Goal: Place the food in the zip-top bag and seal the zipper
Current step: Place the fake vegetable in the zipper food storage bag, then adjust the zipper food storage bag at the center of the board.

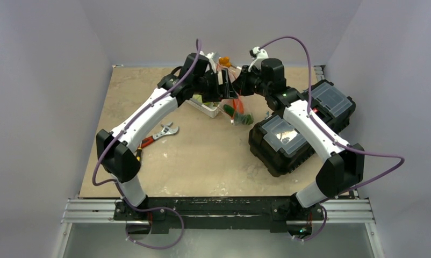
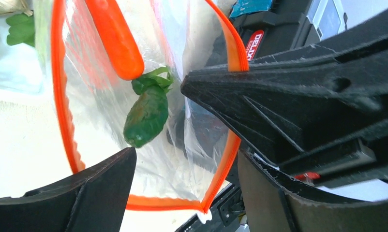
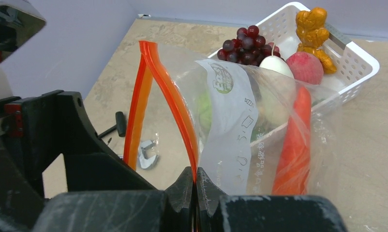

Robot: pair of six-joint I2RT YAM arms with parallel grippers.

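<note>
Zipper [image 3: 167, 92] pinched by right tool [image 3: 196, 186], left tool [image 2: 186, 159] spread; carrot [image 2: 115, 38] down inside bag [image 2: 102, 108] could be spilled if pinch slips

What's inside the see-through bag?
Inside the bag I can see an orange carrot and a dark green cucumber deeper in. The white label covers part of the inside, so anything behind it stays hidden.

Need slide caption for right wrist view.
Right gripper pinches the red-orange zipper strip of a clear plastic zip-top bag holding an orange carrot; white slotted basket behind.
</note>
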